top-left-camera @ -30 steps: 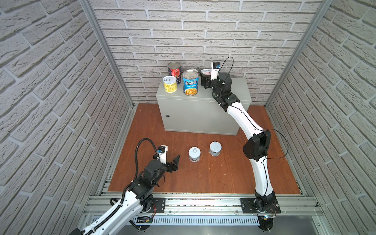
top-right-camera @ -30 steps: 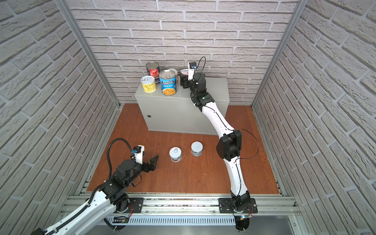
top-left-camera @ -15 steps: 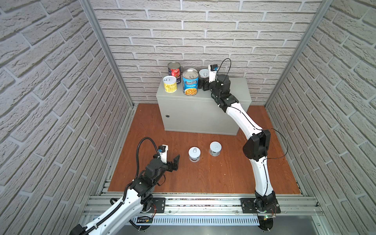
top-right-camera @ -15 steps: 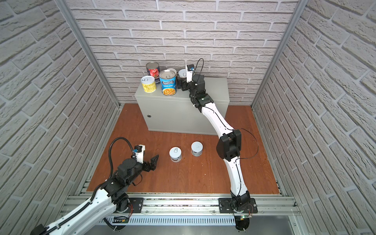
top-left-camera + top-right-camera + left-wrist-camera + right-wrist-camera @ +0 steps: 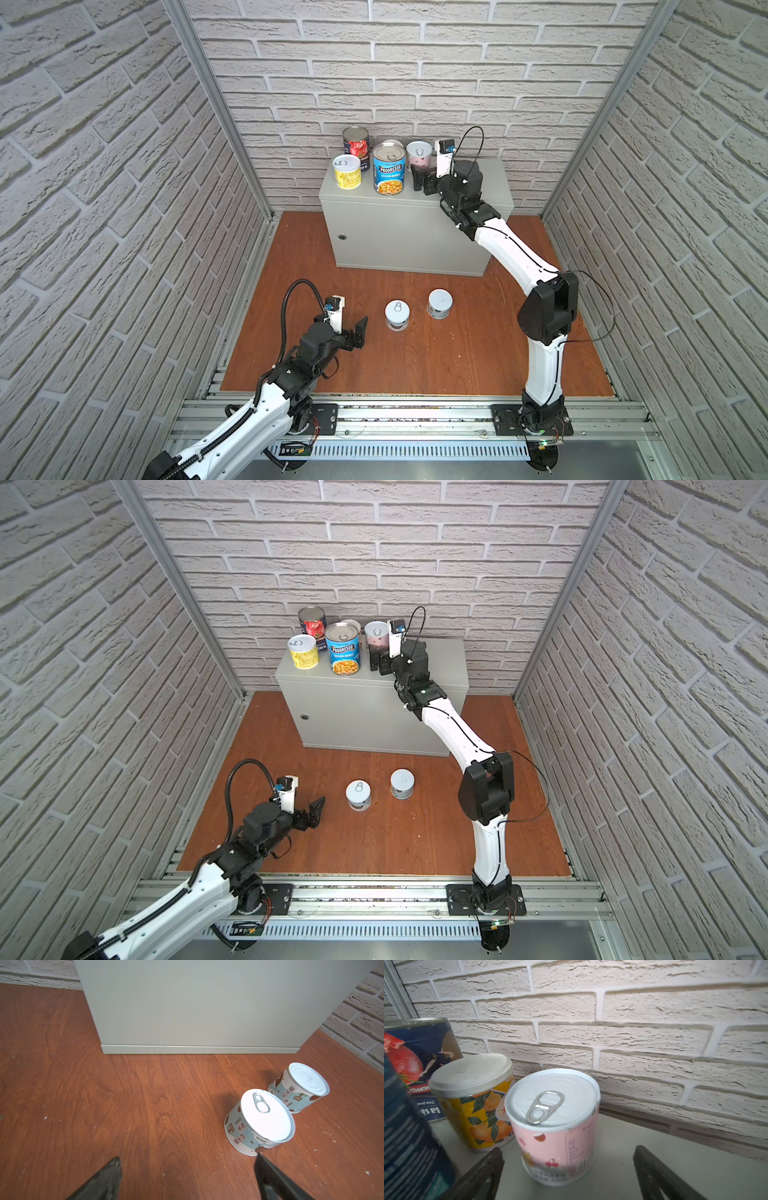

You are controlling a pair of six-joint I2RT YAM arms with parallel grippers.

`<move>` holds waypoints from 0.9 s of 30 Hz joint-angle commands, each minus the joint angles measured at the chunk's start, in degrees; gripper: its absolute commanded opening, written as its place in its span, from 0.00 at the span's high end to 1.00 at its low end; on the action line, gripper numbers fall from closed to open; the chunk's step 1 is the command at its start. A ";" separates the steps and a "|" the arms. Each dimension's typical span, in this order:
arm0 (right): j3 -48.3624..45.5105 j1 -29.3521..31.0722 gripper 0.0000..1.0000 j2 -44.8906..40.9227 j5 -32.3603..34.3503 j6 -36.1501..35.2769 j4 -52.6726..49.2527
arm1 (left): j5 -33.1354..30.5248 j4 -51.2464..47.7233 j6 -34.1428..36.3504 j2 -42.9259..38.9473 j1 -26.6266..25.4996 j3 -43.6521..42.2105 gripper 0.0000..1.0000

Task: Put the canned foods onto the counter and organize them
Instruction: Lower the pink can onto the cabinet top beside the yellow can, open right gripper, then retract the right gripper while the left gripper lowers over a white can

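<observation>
We see the grey table [image 5: 415, 232] standing on the wooden floor [image 5: 415, 361]. In both top views, five tins stand upright on its top, crowded toward the left end. There's a tomato tin [image 5: 356, 143] at the back, a yellow tin [image 5: 347, 172] in front of it, and the blue soup tin [image 5: 389, 174] beside that. An orange-label tin [image 5: 473, 1103] sits behind the soup, and a pink tin [image 5: 419, 156] is just beside it. Down on the floor we have two short pale tins, the ring-pull tin [image 5: 397, 316] and the plain-topped tin [image 5: 439, 304], near each other but apart.

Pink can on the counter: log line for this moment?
right hand open; pink can upright on counter, ungripped; left hand open; two pale cans on floor
</observation>
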 commanded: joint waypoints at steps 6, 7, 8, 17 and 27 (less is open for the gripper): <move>-8.13 -0.29 0.01 -12.12 2.78 0.81 -0.23 | 0.99 3.20 0.85 0.14 0.36 0.23 0.02; -8.98 -0.33 0.01 -13.37 2.85 0.68 -0.55 | 0.91 3.25 1.00 0.26 0.40 0.27 0.01; -9.73 -0.33 0.01 -15.09 3.21 0.72 -1.23 | 0.95 3.16 1.09 0.44 0.44 0.40 0.02; -25.87 -0.77 0.01 -32.10 6.10 1.52 -2.34 | 1.25 0.99 2.02 0.05 0.35 1.46 0.02; -46.07 -0.95 0.02 -53.81 6.44 8.20 -11.53 | 2.12 -4.45 -1.48 3.18 -0.37 7.10 0.02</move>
